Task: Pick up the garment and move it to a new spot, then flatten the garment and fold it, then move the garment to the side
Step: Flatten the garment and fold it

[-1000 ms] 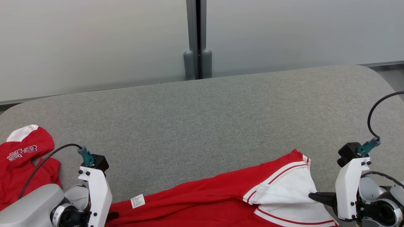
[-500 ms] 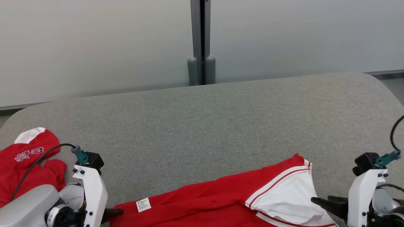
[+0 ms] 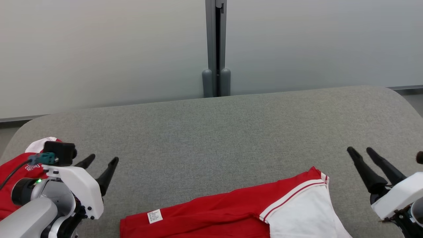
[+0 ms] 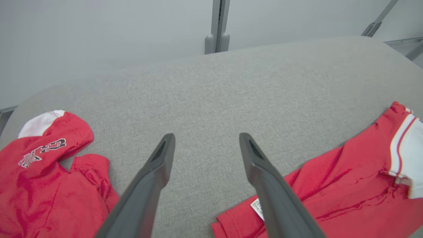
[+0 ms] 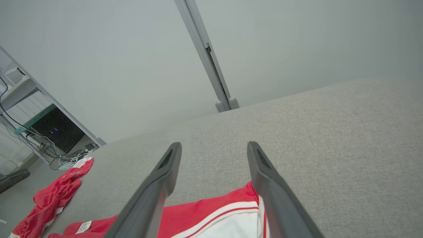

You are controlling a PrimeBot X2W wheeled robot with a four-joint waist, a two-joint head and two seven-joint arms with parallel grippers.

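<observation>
Head camera looked forward and down across the grey table (image 3: 211,132) toward the partition post (image 3: 216,49) at 12 o'clock, with the garment (image 3: 211,215) close at 6 o'clock. Both wrist cameras sat raised above the tabletop, sighting past the left gripper (image 4: 206,135) and right gripper (image 5: 214,143). They shared that post, the garment and a second red garment (image 4: 49,185) at 8 o'clock.

Soft, slightly sheeny red-and-white cloth garment (image 3: 214,216) on a matt, coarse-woven grey fabric tabletop (image 3: 211,132)
</observation>
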